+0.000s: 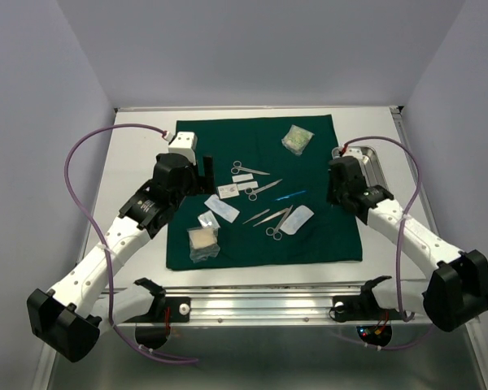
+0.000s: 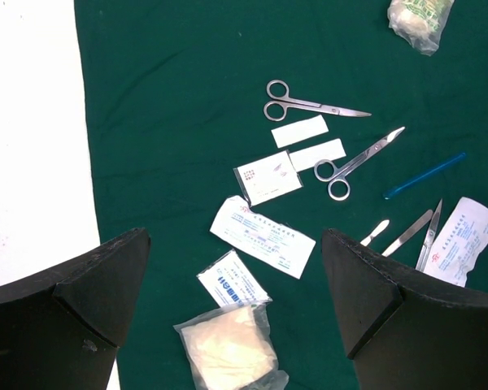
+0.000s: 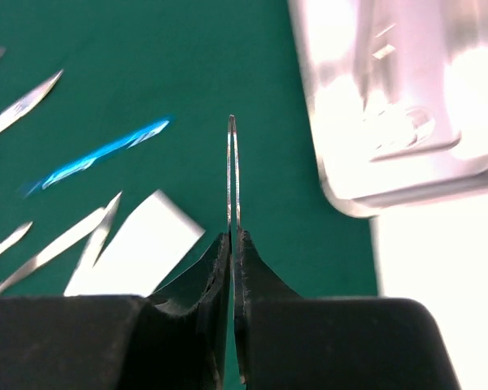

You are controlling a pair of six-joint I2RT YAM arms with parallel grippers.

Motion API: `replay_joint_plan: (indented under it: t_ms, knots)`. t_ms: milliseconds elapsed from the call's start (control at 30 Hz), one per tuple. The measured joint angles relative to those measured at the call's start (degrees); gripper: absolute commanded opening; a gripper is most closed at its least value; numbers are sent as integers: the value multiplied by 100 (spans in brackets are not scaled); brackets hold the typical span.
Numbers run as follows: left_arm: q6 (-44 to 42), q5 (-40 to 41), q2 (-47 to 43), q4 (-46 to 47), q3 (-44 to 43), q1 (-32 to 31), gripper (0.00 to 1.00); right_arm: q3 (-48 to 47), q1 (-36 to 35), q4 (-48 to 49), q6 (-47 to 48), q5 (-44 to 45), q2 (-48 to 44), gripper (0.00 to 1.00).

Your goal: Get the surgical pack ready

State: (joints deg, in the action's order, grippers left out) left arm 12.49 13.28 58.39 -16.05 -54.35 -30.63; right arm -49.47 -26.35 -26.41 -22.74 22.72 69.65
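**Black right fingers pinched on forceps, beside the tray**

Black right fingers [image 3: 187, 325]: closed tight on slim forceps [image 3: 233, 162], seen edge-on with the tip pointing away. The forceps are two thin, bright steel leaves, nearly touching.

Position: over the dark green cloth [image 3: 187, 65], just left of the steel tray [image 3: 333, 162].

Handling note: the step appears to be carrying the forceps to the tray.
- Keep the pinch firm, since polished steel is likely to slip.
- Clear the raised rim before lowering.
- Let go low, with the tool lying flat along the tray's length.

Left fingers [image 2: 65, 317]: spread wide and holding nothing, over the cloth's left part beside the bare white surface [image 2: 24, 122].

Laid on the cloth:
- three ring-handled scissors [image 2: 309, 106] [image 2: 358, 158]
- a blue plastic stick [image 2: 427, 175]
- flat printed paper packets [image 2: 264, 236]
- a crinkled clear bag of gauze [image 2: 228, 345]
- pointed steel tools [image 2: 407, 231]

Cloth: matte, woven, lightly creased.

Tray: rectangular, with rounded corners and a mirror-bright finish.
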Motion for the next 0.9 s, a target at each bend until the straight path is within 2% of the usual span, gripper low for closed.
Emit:
replay_joint_plan:
  t_ms: [100,400,700,767,833,867,900]
  knots:
    - [0,-11,0,0,0,0,99,-131,647,114,459,-223,66,1]
    - [-2,-9,0,0,0,0,99,-649,1993,730,1401,-577,815,1]
    - [-4,-15,0,0,0,0,99,-813,2258,1049,1921,-466,2079,2]
    - [-4,-13,0,-2,0,0,99,-813,2253,1058,2002,-426,2312,11]
    - [-4,-4,0,-2,0,0,99,-813,2256,1056,2039,-411,2424,43]
    - [-4,-2,0,-2,0,0,99,-813,2256,1058,2065,-411,2435,53]
    - [-4,0,0,-2,0,0,99,-815,2256,1062,2107,-409,2433,54]
